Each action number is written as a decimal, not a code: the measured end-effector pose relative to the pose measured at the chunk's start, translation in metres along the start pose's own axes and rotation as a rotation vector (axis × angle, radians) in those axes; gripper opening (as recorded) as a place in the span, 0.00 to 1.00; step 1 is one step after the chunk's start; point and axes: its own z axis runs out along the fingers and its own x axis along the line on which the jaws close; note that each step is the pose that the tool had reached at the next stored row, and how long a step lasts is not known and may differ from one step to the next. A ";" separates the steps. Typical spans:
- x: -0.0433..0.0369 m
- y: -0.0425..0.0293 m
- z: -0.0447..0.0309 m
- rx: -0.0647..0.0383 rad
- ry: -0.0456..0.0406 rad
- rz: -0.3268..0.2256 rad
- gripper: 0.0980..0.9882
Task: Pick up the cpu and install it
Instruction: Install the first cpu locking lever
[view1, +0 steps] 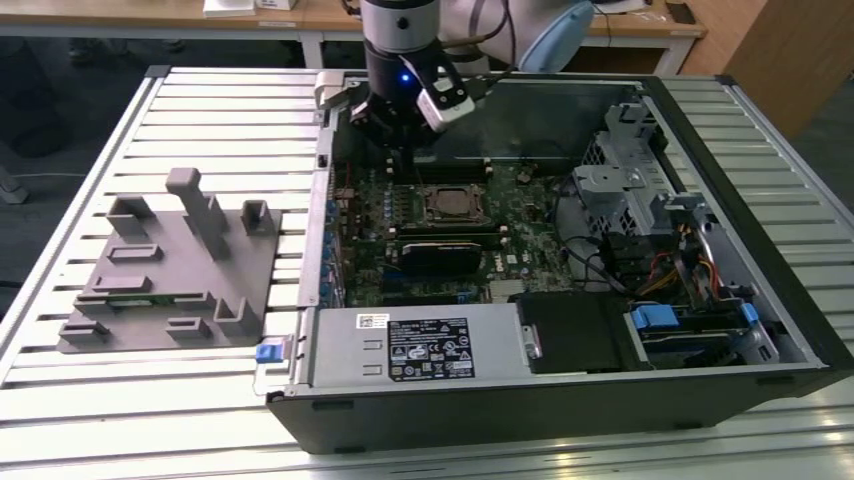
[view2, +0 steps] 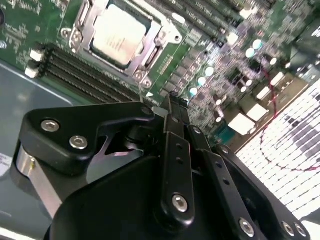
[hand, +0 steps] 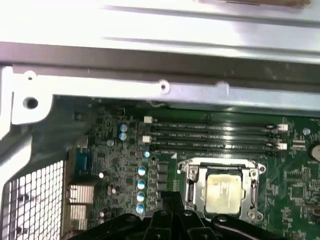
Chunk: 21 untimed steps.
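The cpu (view1: 451, 205) is a pale silver square lying in its socket on the green motherboard inside the open computer case (view1: 747, 250). It also shows in both wrist views, cpu (view2: 119, 36) and cpu (hand: 223, 194), framed by the metal socket bracket. My gripper (view1: 400, 162) hangs over the board just beside the socket, toward the exterior view's left and the case's far wall. Its black fingers (view2: 173, 107) are pressed together with nothing between them. The gripper (hand: 170, 198) tip sits a short way from the socket's edge, above the board.
Memory slots (hand: 215, 135) run beside the socket. A grey box with a label (view1: 420, 345) fills the case's near side, and a drive cage (view1: 627, 190) stands at the exterior view's right. A grey moulded fixture (view1: 167, 275) lies on the slatted table (view1: 80, 400).
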 end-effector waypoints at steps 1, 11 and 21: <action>0.0002 0.0025 0.0005 0.000 -0.0001 0.000 0.01; 0.0052 0.0130 0.0031 0.000 0.0001 0.000 0.01; -0.0030 0.0183 0.0038 0.001 -0.0004 0.014 0.01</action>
